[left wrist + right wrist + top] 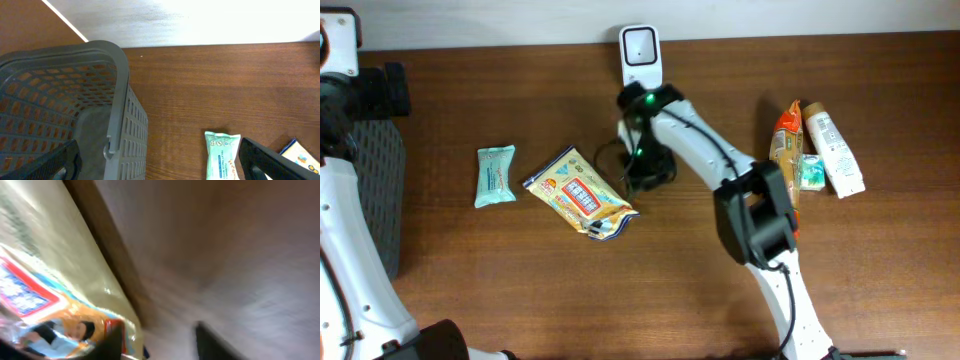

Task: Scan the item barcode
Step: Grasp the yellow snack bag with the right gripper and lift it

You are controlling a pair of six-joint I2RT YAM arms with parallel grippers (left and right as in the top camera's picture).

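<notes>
Overhead: bright, even light; small soft shadows on the brown table point(520, 290).
Left wrist: sharp picture; the wall point(200, 20) glows white, washed out.
Right wrist: very blurry, all smeared; shiny glare on the snack bag point(50, 280).

No lettering on the yellow packet point(578, 192) is legible.

Dark brown wood-grain table point(880, 290) ran right up against a plain white wall point(800, 15) (pretty washed out by bright light).

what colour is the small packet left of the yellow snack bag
The packet is pale mint green with white print, clearest in the left wrist view.
</notes>
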